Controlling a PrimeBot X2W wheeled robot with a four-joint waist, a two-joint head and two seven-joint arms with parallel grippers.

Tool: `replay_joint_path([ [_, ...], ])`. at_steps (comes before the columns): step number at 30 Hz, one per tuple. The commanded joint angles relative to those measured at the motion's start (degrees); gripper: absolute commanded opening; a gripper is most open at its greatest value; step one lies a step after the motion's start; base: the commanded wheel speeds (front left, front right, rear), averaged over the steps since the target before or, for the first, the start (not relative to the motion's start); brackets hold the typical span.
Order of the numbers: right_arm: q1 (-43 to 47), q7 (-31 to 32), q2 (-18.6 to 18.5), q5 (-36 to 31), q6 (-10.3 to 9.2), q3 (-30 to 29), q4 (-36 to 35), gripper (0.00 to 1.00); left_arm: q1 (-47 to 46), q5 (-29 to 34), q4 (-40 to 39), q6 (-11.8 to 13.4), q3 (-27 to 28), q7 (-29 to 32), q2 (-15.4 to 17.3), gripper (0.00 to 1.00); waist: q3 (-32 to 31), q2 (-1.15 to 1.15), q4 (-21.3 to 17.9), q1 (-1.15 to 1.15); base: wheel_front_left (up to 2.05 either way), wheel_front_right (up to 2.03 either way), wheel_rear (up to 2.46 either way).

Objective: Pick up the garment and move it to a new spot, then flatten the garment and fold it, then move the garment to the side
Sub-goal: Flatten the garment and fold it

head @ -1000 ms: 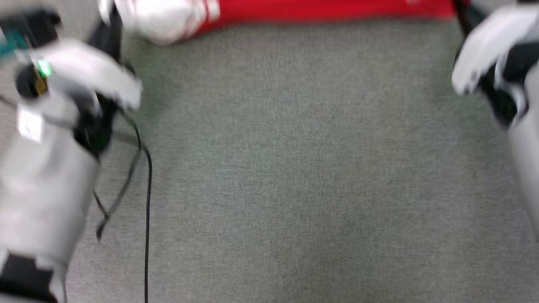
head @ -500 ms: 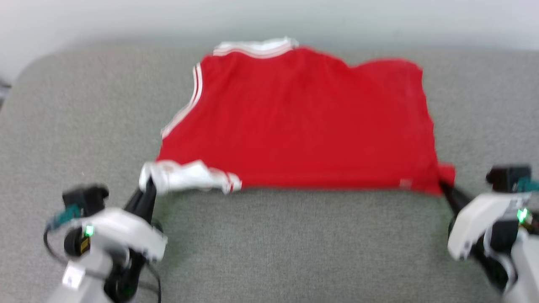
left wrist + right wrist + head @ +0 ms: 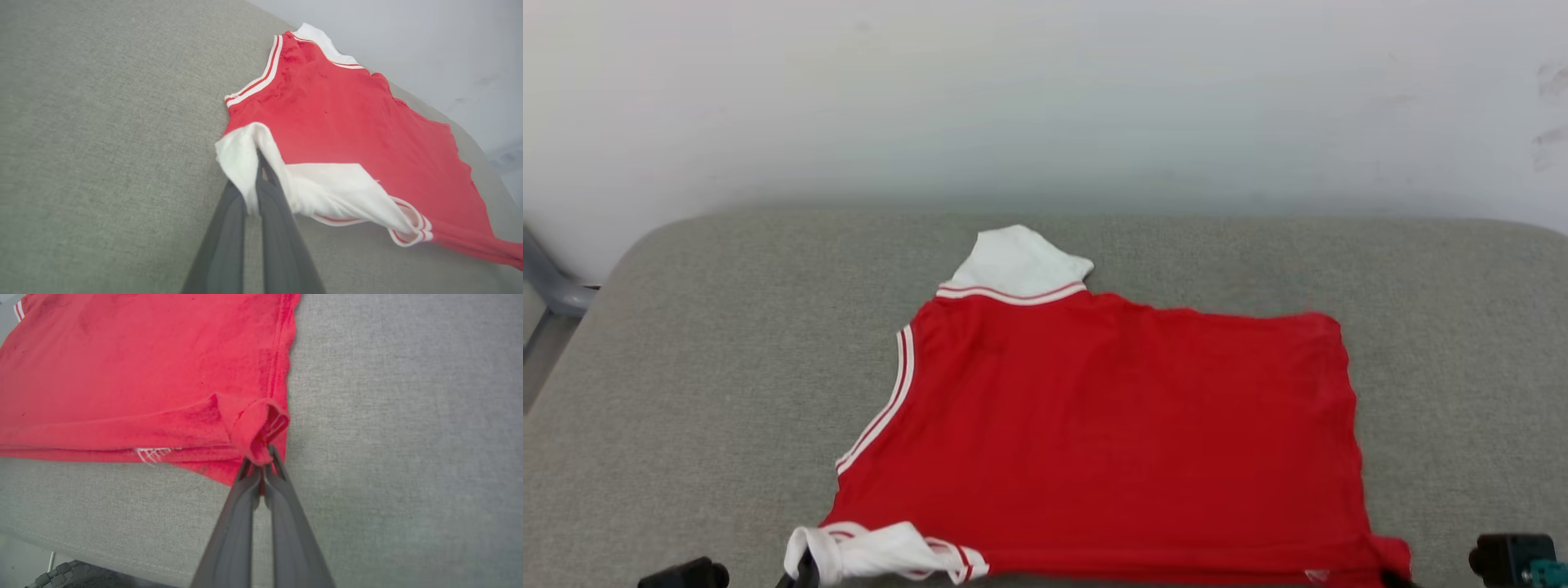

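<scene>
**Red jersey on the grey cushion, both near corners pinched**

A broad grey woven upholstered surface [image 3: 686,367] runs back to a pale blank wall [image 3: 1045,98]. On it, about midway across and toward the near edge, lies the bright red soft jersey garment [image 3: 1111,433], spread mostly flat, with layers showing along its near side. One plain white sleeve [image 3: 1017,261] sticks out flat at the far edge. The other white sleeve with a red-and-white striped cuff [image 3: 327,188] is bunched at the near left corner. The left gripper [image 3: 259,175] has its two dark fingers clamped tight on that bunched sleeve (cloth drapes over the tips). The right gripper [image 3: 261,465] is likewise pressed together on the red near right corner, which curls into a small roll near a small white stitched mark [image 3: 153,454].
</scene>
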Motion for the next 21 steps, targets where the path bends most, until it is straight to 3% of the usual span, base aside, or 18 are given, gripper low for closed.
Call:
replay_joint_path([
  [1, 1.74, 0.75, -0.04, -0.65, -0.14, -0.96, -1.12, 0.00, 1.69, -0.15, -1.30, 1.47, 0.63, 0.50, 1.02, 0.00, -0.51, 0.00, 0.57, 0.02, 0.00, 0.00, 0.00],
  [6, 6.18, 2.51, 1.35, -1.04, -0.14, -2.45, -4.91, 0.00, 6.44, -1.59, -7.91, 5.62, 1.32, 2.71, 2.39, 0.00, -0.60, 0.00, 1.16, 0.02, 0.00, 0.00, 0.00],
  [10, 6.76, 3.67, 1.17, -1.55, -0.14, -2.87, -7.09, 0.00, 6.81, -1.26, -12.23, 6.70, 1.73, 3.68, 4.02, 0.00, 0.08, 0.00, 1.23, 0.02, 0.00, 0.00, 0.00],
  [15, 3.42, 5.61, 0.12, -1.74, -0.13, -1.67, -9.23, 0.00, 2.43, 0.23, -12.93, 5.24, 1.06, 4.54, 4.90, 0.00, 2.02, 0.00, 0.67, 0.02, 0.00, 0.00, 0.00],
  [21, -5.04, 6.46, -1.72, -3.03, -0.12, 0.66, -9.88, 0.00, -7.94, 2.11, -8.20, 0.95, 0.19, 4.67, 3.55, 0.00, 8.11, 0.00, -0.39, 0.02, 0.00, 0.00, 0.00],
])
